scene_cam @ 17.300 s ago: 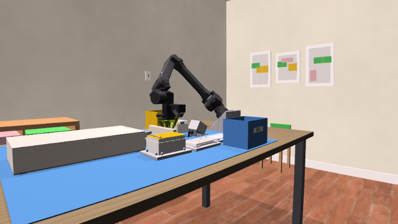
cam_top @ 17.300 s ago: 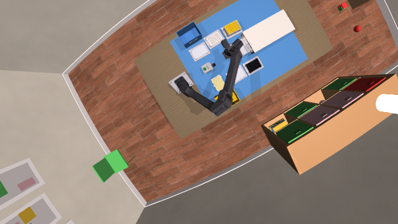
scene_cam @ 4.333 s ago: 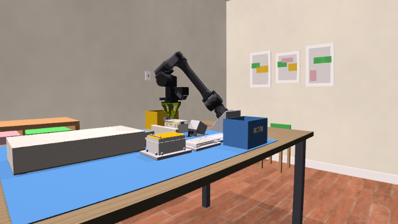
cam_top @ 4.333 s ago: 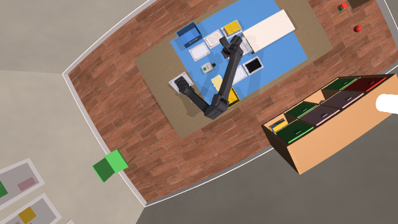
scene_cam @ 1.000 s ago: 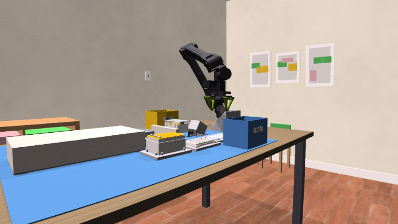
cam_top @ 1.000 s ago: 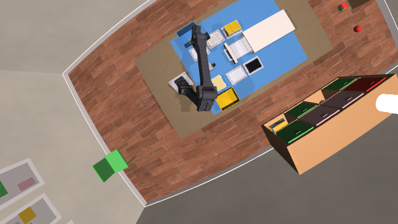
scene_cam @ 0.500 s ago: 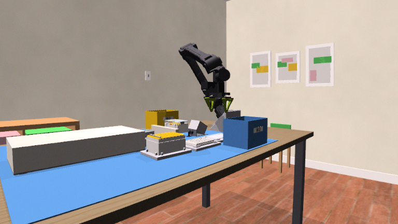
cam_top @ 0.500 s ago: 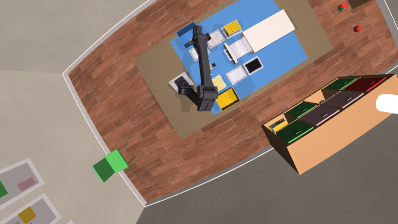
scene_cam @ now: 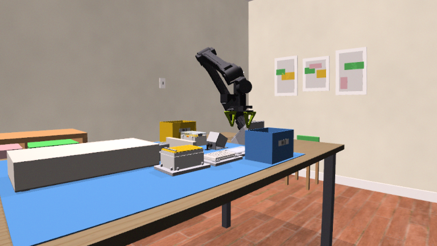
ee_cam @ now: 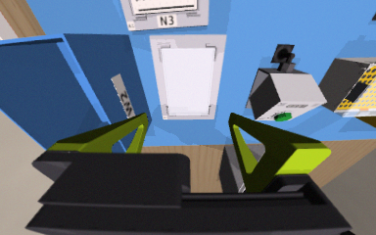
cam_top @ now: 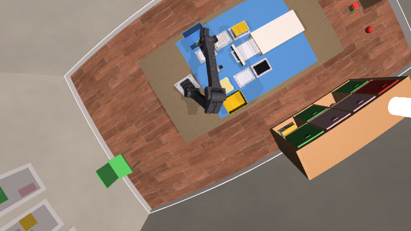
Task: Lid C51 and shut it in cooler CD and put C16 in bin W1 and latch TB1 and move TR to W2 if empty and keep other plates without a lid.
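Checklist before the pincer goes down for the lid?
1. Pincer open, nothing in it: ok.
2. Lid lying flat in its pocket below the N3 label: ok.
3. Lid lined up side to side between the fingers: ok in the wrist view.
4. Gap between the blue bin and the nearest finger: not ok, the bin wall sits right beside it in the wrist view.
5. White plate seated in its nest, ready for the lid: ok.
6. Cooler drawer pulled out for the plate: ok in the top view.
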{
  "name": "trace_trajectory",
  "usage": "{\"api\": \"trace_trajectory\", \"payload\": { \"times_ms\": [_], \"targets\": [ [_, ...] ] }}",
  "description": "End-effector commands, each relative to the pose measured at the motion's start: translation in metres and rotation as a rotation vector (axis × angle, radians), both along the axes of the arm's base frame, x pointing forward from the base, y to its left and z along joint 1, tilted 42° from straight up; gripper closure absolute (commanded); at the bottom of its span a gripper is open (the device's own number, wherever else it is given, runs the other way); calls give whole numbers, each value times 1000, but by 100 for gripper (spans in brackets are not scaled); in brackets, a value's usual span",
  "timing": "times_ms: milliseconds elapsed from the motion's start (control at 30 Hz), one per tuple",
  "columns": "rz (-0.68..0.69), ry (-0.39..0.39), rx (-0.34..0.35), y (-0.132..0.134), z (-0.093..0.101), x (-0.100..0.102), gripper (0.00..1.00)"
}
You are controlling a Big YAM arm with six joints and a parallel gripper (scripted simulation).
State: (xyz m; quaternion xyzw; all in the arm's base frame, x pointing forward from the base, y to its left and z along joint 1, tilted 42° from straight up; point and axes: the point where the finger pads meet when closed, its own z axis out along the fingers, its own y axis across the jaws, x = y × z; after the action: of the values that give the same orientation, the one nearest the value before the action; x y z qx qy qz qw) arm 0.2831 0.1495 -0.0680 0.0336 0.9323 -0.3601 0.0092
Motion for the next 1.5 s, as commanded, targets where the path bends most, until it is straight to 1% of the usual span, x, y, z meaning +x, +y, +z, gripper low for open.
{"api": "trace_trajectory", "payload": {
  "times_ms": [0, 167, 267, 733, 833, 900, 1300, 1400, 1467],
  "targets": [
    [5, 5, 1, -5, -8, 2, 0],
    [5, 5, 0, -10, -13, 1, 0],
    [15, 5, 1, -8, -14, 0, 0],
    [6, 5, 0, -24, -28, 1, 0],
    [19, 5, 0, -20, -29, -1, 0],
    [5, 5, 0, -26, -31, 1, 0],
    [5, 5, -1, -37, -42, 0, 0],
    [15, 6, 0, -35, -43, -1, 0],
    [5, 5, -1, -40, -45, 0, 0]
  ]
}}
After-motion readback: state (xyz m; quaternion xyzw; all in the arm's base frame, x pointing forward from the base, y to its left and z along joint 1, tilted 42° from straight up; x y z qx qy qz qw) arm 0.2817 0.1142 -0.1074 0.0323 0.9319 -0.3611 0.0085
